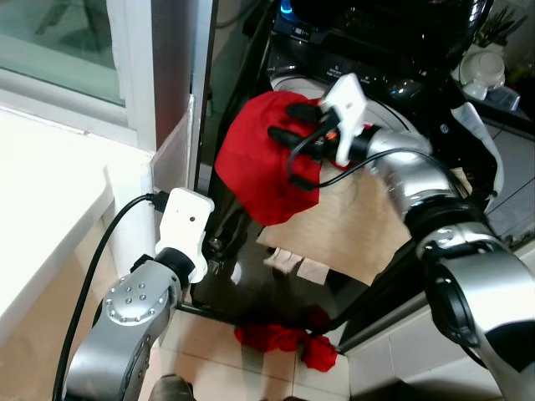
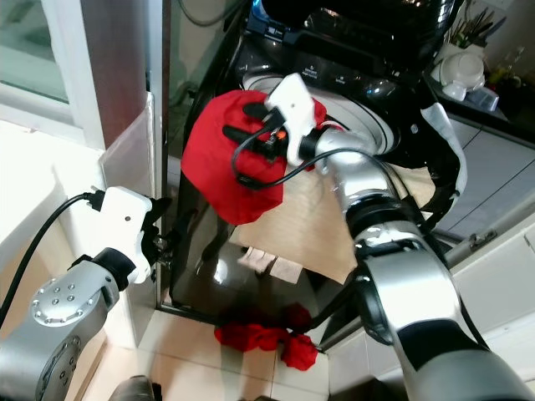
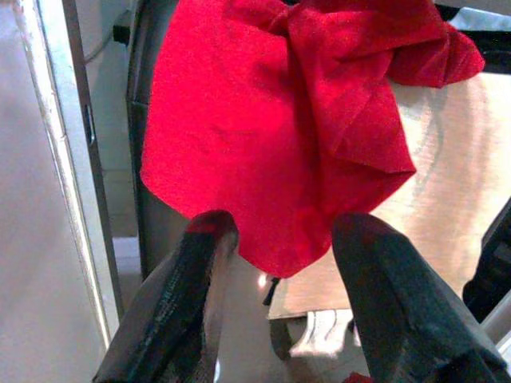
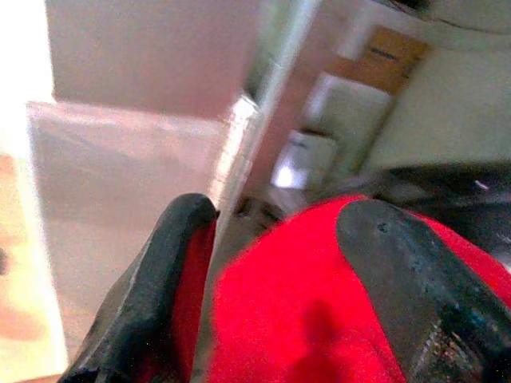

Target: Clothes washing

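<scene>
Red cloth [image 1: 263, 163], soft and creased, hangs behind our right end effector [image 1: 294, 125] in the left eye view, the two black fingers open in front of its upper part, beside the rim of the glossy black washing machine [image 1: 393, 50]. Its long axis runs downward, tapering to a rounded lower edge that hangs free in front of a tan sheet [image 1: 351, 225] draped over the machine's front. Between the cloth and the white window frame [image 1: 134, 75] lies a narrow dark gap. A second red garment [image 1: 284, 338] lies crumpled on the tiled floor [image 1: 209, 351] at the machine's foot. Our left arm's white wrist housing [image 1: 182, 230] sits low, near the frame.

From the right eye view, the same cloth bulges left of the right arm's silver forearm [image 2: 355, 180].

Our left wrist view looks up at the cloth's matte weave; the left end effector [image 3: 275, 295] stands apart, fingers wide, just under the hem, not touching.

Our right wrist view is blurred: black fingers [image 4: 403, 279] stand apart in front of the red fabric.
</scene>
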`<state>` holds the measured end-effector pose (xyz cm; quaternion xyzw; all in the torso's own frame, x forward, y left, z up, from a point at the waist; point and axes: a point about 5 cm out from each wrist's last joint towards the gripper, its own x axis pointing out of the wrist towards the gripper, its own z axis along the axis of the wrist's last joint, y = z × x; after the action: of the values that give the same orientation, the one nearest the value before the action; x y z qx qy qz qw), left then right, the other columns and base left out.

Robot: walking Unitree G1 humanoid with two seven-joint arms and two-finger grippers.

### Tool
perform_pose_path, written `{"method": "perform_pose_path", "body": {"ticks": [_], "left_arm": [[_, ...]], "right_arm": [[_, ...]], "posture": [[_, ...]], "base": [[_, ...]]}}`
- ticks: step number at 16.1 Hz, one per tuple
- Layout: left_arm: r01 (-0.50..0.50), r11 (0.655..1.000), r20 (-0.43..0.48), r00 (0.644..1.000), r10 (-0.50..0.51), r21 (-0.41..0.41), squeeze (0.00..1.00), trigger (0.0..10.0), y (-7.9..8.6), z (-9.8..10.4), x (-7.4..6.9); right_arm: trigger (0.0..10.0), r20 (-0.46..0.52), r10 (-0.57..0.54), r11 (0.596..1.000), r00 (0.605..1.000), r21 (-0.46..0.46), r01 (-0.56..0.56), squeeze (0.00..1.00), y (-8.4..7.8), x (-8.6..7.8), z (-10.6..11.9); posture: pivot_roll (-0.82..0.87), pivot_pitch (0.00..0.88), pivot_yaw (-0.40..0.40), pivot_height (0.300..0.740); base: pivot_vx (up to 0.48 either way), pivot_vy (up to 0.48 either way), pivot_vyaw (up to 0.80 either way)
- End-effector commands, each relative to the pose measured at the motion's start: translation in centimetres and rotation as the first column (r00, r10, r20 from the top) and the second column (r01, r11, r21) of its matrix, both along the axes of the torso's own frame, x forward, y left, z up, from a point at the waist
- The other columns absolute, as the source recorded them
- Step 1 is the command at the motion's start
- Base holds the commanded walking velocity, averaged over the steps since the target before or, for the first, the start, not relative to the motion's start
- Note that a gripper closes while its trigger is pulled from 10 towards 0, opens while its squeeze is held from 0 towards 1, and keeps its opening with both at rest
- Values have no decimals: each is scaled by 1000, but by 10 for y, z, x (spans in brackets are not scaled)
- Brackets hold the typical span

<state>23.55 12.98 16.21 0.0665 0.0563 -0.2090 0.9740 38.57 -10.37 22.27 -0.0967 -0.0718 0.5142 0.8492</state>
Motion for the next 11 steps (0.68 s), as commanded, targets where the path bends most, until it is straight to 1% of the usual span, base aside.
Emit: {"method": "perform_pose_path", "body": {"ticks": [1,2,3,4,5,6,7,8,9,10,11], "left_arm": [[27,1000,7,1000,-27,-5,0,10000,-5,1,0],[24,1000,6,1000,-24,-6,0,10000,-5,0,-1],[23,1000,6,1000,-23,-5,0,10000,-5,0,-1],[22,1000,6,1000,-22,-7,0,10000,-6,0,-2],[23,1000,6,1000,-23,-9,0,10000,-8,0,-1],[25,1000,6,1000,-25,-7,0,10000,-9,0,-2],[25,1000,6,1000,-25,-7,0,10000,-9,0,-2],[20,1000,7,1000,-20,-8,0,10000,-9,1,-3],[6,1000,6,1000,-6,-11,0,10000,-9,0,-5],[-5,1000,7,1000,5,-16,0,10000,-9,0,-6],[-14,1000,6,1000,14,-22,0,10000,-9,0,-7]], "right_arm": [[10000,-35,46,999,998,25,-45,220,-11,-4,-1],[10000,-73,91,996,993,21,-90,220,-11,-7,-8],[10000,-89,109,994,990,18,-108,220,-11,-9,-11],[10000,-156,146,988,977,-24,-152,212,-5,-13,-31],[10000,-202,112,988,973,-81,-131,216,0,-13,-47],[10000,-221,96,981,971,-141,-130,212,6,-15,-58],[10000,-219,72,981,973,-162,-109,212,10,-14,-61],[10000,-197,18,978,980,-203,-59,220,17,-12,-64],[10000,-149,-28,967,988,-254,-10,231,28,-11,-67],[10000,-134,-55,961,989,-276,16,243,34,-11,-70],[10000,-100,-86,945,991,-323,50,243,37,-11,-74]], "posture": [[163,0,-232,740],[166,0,-237,740],[166,0,-237,740],[164,0,-238,740],[164,0,-238,740],[168,0,-241,740],[168,0,-244,740],[175,0,-253,740],[183,0,-264,740],[190,0,-272,740],[195,0,-277,740]], "base": [[0,0,0],[0,0,0],[0,0,0],[0,0,0],[0,0,0],[0,0,0],[0,0,0],[0,0,0],[0,0,0],[0,0,0],[0,0,0]]}}
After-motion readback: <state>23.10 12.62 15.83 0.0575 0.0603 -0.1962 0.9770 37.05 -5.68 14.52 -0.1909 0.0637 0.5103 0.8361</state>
